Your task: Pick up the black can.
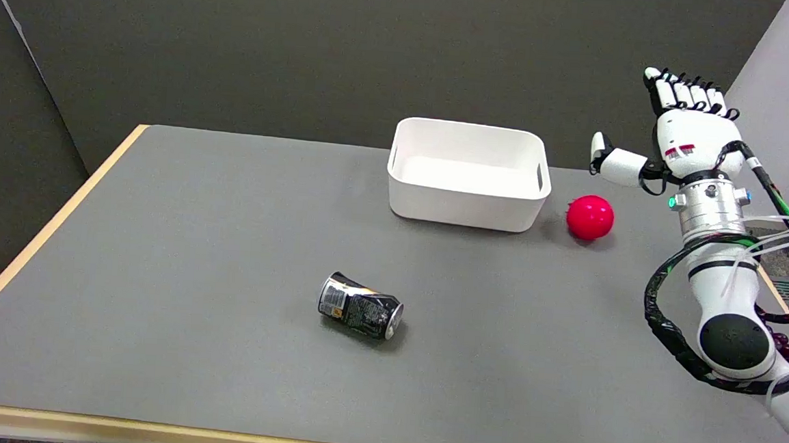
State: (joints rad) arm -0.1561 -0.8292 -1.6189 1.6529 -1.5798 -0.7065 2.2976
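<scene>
Your right hand point(689, 133) hung high, fingers point(683, 94) straight and released, grasping nothing, well apart from the black can point(360, 306) lying sideways on the bench point(160, 248).

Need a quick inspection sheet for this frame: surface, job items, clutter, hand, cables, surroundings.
Surface: grey table with a light wood edge, no spills seen.
Job's things: black can lies on its side, dented, near the table's middle, apart from everything else.
Clutter: white bin upright at the far side, looks empty; red ball just right of it, not touching; dark red beads partly hidden behind the arm.
Hand: right hand raised in the air above the far right edge, fingers extended, thumb out, holding nothing.
Cables: black sleeved cable loops loose beside the forearm; clear tubing near the wrist.
Surroundings: dark wall panels behind, a lighter panel at right.
</scene>
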